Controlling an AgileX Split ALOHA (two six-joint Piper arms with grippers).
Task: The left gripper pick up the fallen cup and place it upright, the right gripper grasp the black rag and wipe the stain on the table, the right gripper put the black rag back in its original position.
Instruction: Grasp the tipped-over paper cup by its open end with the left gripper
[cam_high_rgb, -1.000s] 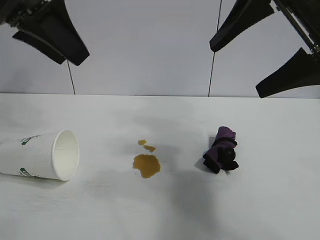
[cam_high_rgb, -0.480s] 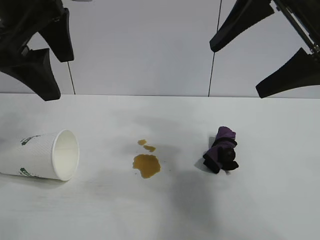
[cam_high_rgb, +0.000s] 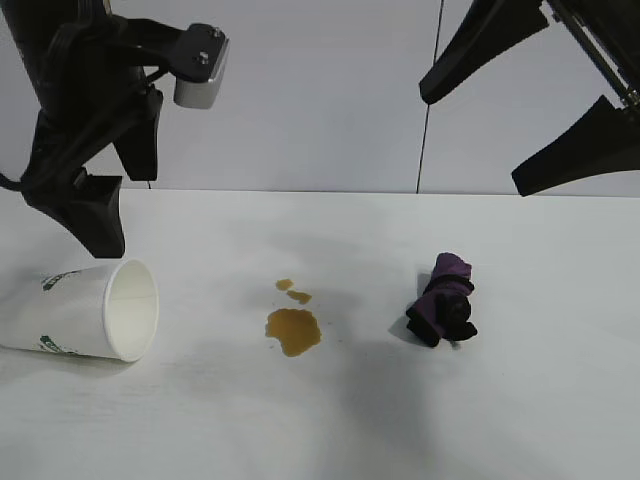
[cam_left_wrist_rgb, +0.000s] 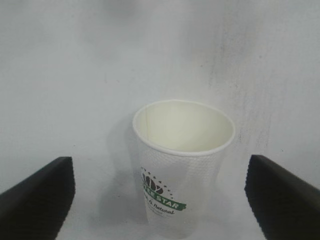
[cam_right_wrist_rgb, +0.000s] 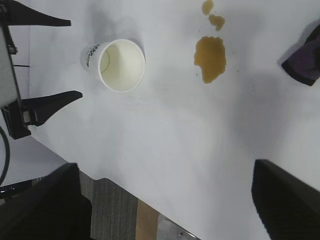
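Left gripper (cam_high_rgb: 112, 215) spread wide, nothing held | cup (cam_high_rgb: 85, 310) seen lying on its side just below its fingertips, untouched

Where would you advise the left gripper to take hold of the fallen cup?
Probably across the cup's textured side wall, from above. It lies on its side, mouth toward the stain, and the open left gripper is still above it.

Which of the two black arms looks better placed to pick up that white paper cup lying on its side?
The left. The left gripper hangs open just above the white paper cup, which sits between its fingers in the left wrist view. The right gripper is high over the far side, nearer the black and purple rag.
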